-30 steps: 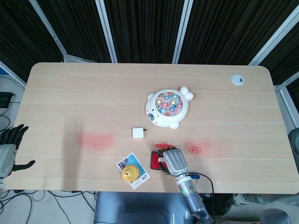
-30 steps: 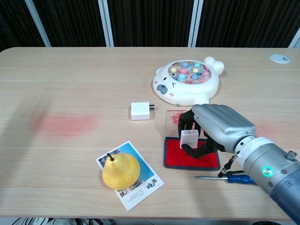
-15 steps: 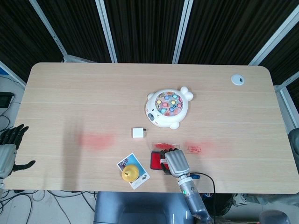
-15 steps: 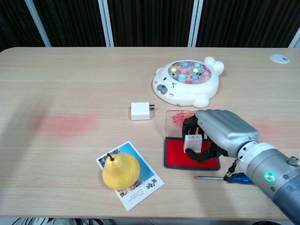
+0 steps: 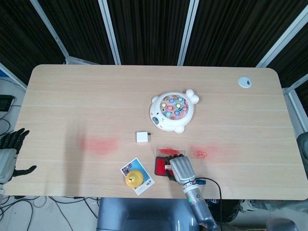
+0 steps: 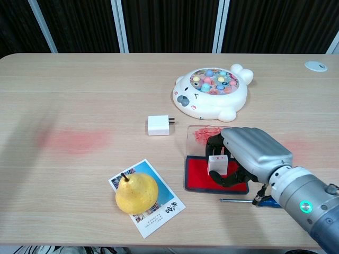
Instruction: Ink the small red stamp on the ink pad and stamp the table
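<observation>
Compared with a second ago, the right hand [image 6: 249,153] is seen lower and nearer the table's front edge, and the stamp [image 6: 217,163] it carries has been brought down from above the ink pad [image 6: 198,174] to the red surface; whether the base actually touches the ink cannot be told. The stamp is pinched between the thumb and the dark fingers [image 6: 214,145], which are curled downward over it, the grey back of the hand facing up and the forearm running off toward the lower right. The stamp is held upright, its long axis roughly vertical and its base pointing down at the pad. At the table's [image 5: 72,96] far left edge, the left hand [image 5: 8,154] is unchanged, its fingers spread and nothing held.
</observation>
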Available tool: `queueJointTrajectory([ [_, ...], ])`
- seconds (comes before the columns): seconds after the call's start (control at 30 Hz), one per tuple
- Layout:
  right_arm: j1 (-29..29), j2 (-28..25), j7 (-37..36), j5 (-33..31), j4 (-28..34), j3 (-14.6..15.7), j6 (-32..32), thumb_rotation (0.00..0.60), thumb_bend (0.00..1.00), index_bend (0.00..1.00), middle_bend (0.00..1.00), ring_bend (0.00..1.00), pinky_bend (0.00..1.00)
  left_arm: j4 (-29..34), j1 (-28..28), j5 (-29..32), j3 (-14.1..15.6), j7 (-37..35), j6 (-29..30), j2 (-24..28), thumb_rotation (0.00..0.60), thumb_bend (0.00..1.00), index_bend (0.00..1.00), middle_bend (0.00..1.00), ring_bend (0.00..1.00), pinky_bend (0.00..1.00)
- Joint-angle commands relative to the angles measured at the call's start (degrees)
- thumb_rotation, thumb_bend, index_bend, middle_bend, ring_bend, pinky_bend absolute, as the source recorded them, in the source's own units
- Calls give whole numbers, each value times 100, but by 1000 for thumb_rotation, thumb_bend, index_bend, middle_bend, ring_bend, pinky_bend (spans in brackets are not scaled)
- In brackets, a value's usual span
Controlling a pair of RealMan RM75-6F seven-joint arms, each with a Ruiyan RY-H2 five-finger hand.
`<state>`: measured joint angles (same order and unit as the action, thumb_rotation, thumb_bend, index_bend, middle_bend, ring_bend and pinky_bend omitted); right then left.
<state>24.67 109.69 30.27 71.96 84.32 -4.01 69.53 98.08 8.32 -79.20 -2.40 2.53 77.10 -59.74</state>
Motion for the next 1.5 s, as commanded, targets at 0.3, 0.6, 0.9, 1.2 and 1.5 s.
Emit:
queueJointTrajectory([
  [0.3,-17,-561,-22,208,599,-235,235,600,644,804,637,479,471,-19,-30,-76,13,38,95,-36,600,0,0,0,0,0],
  [0.6,-294,-1436,-313,143,860,-226,413,600,645,804,637,479,471,1,-63,-57,7,79,157,-74,600,0,0,0,0,0],
  [0.9,-483,-1976,-621,-107,783,-187,317,600,644,804,637,479,471,37,-84,-37,4,81,178,-80,600,0,0,0,0,0],
  [1.2,-524,-1850,-1208,-2,409,-241,317,600,623,803,632,479,471,60,-88,-23,9,50,155,-79,600,0,0,0,0,0],
  [1.5,-422,-1220,-1945,538,-608,-194,369,600,604,803,628,471,471,86,-85,10,1,-12,116,-54,600,0,0,0,0,0],
])
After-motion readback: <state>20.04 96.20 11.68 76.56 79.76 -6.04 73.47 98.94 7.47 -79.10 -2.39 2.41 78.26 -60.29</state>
